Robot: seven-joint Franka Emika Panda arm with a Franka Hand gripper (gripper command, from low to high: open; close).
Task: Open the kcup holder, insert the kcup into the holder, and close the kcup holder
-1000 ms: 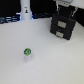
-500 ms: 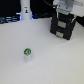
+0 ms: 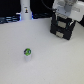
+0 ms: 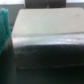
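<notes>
Above the holder: the gripper [image 3: 66,20] hangs over the top of the holder [image 3: 64,31], at the exterior view's upper right.
Gripper state: cannot tell; the fingers are blurred against the black box in the exterior view and do not show in the wrist view.
Holder: a black boxy unit with light marks on its front, directly under the gripper; whether its tray is pulled out cannot be made out.
Wrist view: a grey, shiny flat-topped block [image 4: 47,37] fills most of the picture, seemingly the holder's top seen close; too blurred to tell more.
Teal shape: a blurred teal patch [image 4: 4,27] lies beside that block at the picture's edge; what it is cannot be told.
Kcup: the kcup [image 3: 27,53], white with a green top, stands upright on the table [image 3: 45,62], well apart from the gripper, nearer the camera and toward the exterior view's left.
Post: a tall white post [image 3: 25,9] with a dark mark stands at the far edge, well apart from the gripper toward the exterior view's left.
In the way: nothing lies on the table between the gripper and the kcup.
</notes>
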